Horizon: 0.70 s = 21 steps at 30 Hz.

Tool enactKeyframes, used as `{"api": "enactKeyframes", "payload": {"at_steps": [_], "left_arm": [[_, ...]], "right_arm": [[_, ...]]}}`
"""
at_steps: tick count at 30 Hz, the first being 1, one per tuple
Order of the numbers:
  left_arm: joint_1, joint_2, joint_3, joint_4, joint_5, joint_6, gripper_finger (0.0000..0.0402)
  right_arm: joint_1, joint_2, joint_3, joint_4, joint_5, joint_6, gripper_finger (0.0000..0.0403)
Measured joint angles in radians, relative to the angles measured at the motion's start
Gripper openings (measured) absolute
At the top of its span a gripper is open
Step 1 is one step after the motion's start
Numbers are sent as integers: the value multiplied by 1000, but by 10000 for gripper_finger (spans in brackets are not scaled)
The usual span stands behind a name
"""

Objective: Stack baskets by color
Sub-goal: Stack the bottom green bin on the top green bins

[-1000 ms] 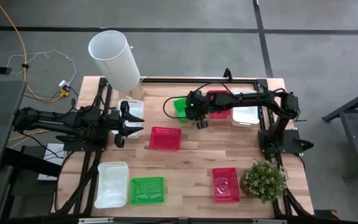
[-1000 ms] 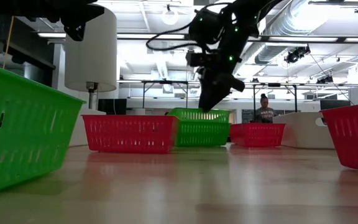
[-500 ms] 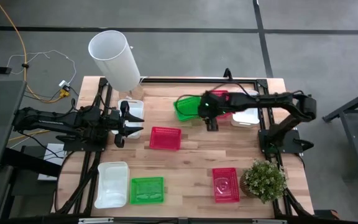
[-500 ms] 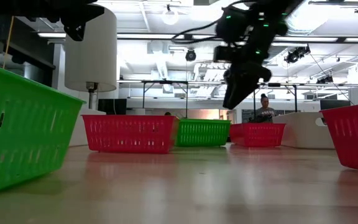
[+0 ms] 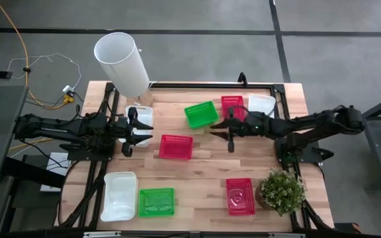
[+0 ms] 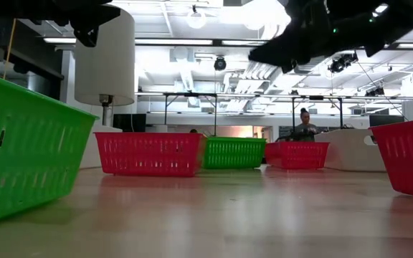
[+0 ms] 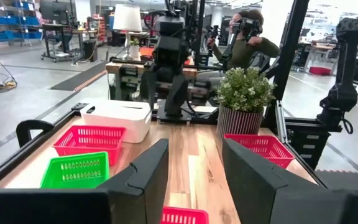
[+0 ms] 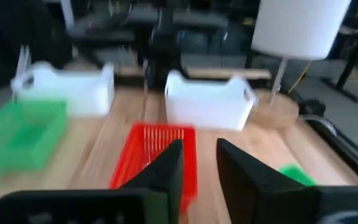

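We see the right gripper [image 5: 230, 135] beside the plant-side edge of the green basket [image 5: 201, 114], fingers apart, seemingly grasping nothing. The left gripper [image 5: 131, 132], also spread, hovers farther away.

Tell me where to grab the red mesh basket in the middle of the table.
Pinch the red rectangular plastic mesh basket by a thin side wall, coming straight down from above, one finger inside and one outside: it sits upright, open-topped and empty.

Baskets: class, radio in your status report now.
Both claws empty: left claw by the white basket, right claw mid-table. Baskets unstacked. Green basket free. Nothing blocking.
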<state>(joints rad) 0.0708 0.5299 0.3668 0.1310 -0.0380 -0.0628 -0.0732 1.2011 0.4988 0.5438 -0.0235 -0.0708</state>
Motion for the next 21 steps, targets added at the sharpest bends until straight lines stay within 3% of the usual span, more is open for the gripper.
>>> {"api": "enactKeyframes", "payload": {"at_steps": [7, 17, 21], "left_arm": [[0, 0, 0, 0, -11, 21, 140], [-3, 3, 0, 6, -10, 33, 140], [-52, 59, 10, 20, 4, -6, 147]], "right_arm": [[37, 1, -10, 47, 39, 30, 7], [57, 2, -10, 44, 39, 22, 5], [57, 2, -10, 44, 39, 20, 1]]}}
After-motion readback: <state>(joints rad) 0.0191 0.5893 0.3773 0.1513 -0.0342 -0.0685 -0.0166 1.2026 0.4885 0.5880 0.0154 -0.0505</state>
